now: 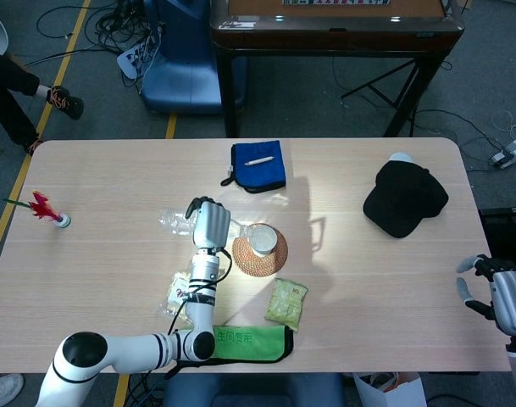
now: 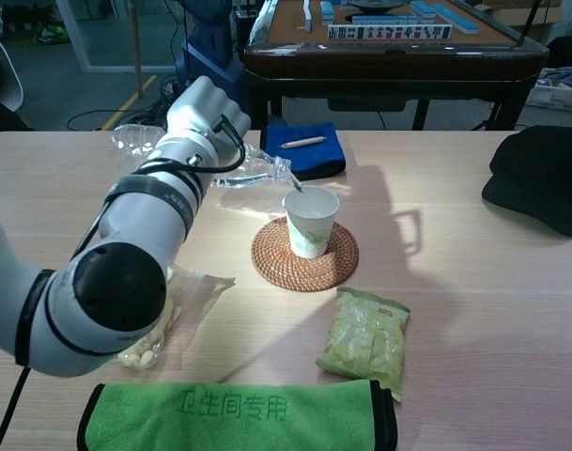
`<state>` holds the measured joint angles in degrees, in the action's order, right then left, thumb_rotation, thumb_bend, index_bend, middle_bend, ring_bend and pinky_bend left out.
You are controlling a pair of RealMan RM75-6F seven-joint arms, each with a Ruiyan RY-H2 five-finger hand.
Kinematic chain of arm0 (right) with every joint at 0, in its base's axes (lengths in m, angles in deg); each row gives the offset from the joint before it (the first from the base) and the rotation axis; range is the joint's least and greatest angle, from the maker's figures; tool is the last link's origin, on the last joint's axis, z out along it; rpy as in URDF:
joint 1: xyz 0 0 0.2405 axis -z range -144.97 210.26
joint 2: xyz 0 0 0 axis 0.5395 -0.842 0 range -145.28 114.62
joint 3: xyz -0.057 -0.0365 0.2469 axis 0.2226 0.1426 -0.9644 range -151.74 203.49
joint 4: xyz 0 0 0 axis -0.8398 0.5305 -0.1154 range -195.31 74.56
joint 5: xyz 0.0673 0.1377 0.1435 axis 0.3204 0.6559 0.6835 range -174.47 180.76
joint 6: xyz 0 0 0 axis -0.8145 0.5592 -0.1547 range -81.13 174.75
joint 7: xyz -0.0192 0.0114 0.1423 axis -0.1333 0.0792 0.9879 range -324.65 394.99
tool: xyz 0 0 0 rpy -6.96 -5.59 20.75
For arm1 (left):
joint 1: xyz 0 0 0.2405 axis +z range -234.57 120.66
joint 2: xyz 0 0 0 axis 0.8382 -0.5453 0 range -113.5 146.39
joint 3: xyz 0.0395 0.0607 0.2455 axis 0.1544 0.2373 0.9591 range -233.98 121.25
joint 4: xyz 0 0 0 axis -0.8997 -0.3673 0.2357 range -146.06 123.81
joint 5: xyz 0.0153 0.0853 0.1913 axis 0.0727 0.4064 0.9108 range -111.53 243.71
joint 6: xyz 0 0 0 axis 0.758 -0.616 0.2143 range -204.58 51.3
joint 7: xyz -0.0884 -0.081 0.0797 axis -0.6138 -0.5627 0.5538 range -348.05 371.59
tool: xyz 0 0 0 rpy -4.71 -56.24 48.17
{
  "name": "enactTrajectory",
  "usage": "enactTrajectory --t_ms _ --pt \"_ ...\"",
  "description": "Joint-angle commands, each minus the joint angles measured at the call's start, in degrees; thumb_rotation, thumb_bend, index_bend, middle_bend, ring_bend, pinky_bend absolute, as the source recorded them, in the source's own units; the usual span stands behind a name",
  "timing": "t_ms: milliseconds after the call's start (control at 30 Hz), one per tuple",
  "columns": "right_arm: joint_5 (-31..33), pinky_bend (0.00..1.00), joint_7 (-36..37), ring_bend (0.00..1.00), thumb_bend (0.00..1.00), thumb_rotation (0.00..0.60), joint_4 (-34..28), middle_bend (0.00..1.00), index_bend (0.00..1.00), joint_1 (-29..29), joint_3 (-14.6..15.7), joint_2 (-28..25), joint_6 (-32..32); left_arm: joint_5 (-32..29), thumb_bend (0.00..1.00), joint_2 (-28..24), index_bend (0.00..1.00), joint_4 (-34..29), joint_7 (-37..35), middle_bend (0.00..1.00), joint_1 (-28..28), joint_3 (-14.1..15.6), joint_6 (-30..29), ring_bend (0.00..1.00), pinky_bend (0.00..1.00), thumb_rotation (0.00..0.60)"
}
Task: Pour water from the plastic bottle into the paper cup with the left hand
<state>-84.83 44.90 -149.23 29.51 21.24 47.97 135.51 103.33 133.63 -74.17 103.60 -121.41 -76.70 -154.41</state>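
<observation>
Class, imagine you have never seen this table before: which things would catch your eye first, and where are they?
First comes the left hand at the table's middle, holding a clear plastic bottle tipped sideways, its mouth over the paper cup on a round woven coaster. Next, the bright green cloth along the near edge and the black cap far to the right stand out.
</observation>
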Motion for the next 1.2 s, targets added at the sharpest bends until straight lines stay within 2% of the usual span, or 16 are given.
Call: enactTrajectory --t_ms 33,100,267,467,667,1200 --pt "0.04 0.50 -0.05 0.50 0.44 0.600 0.02 0.48 0.52 -0.03 0.00 0.03 -0.07 -0.45 0.09 0.55 0.72 0.12 -1.94 0.79 -0.07 -1.36 0.36 0.59 0.63 0.600" --pt "0.06 0.50 -0.12 0.50 0.44 0.600 0.02 0.48 0.52 -0.03 0.00 0.05 -0.09 0.12 0.09 0.58 0.71 0.59 -2.30 0.79 -0.23 -1.03 0.74 0.59 0.63 0.600" --pt "0.17 0.50 -0.09 0.50 0.44 0.600 0.02 0.48 0.52 -0.01 -0.03 0.03 -0.10 -1.44 0.09 1.17 0.71 -0.47 -3.84 0.79 -0.20 -2.93 1.28 0.59 0.63 0.600" --pt "0.15 0.50 -0.03 0.50 0.44 0.600 0.02 0.48 0.52 -0.05 -0.04 0.00 -0.17 -6.67 0.08 1.34 0.71 -4.63 -5.30 0.79 0.08 -7.16 1.83 0.59 0.63 0.600" --pt "0.08 0.50 -0.08 0.50 0.44 0.600 0.05 0.48 0.52 0.00 0.00 0.05 -0.06 -8.05 0.08 0.51 0.71 -7.19 -7.64 0.79 0.26 -7.91 2.09 0.59 0.63 0.600" --pt "-0.08 0.50 -0.95 0.50 0.44 0.600 0.04 0.48 0.52 -0.18 0.24 0.44 -0.49 0.81 0.08 -2.55 0.71 -9.56 -35.34 0.79 6.51 -10.21 1.19 0.59 0.63 0.600"
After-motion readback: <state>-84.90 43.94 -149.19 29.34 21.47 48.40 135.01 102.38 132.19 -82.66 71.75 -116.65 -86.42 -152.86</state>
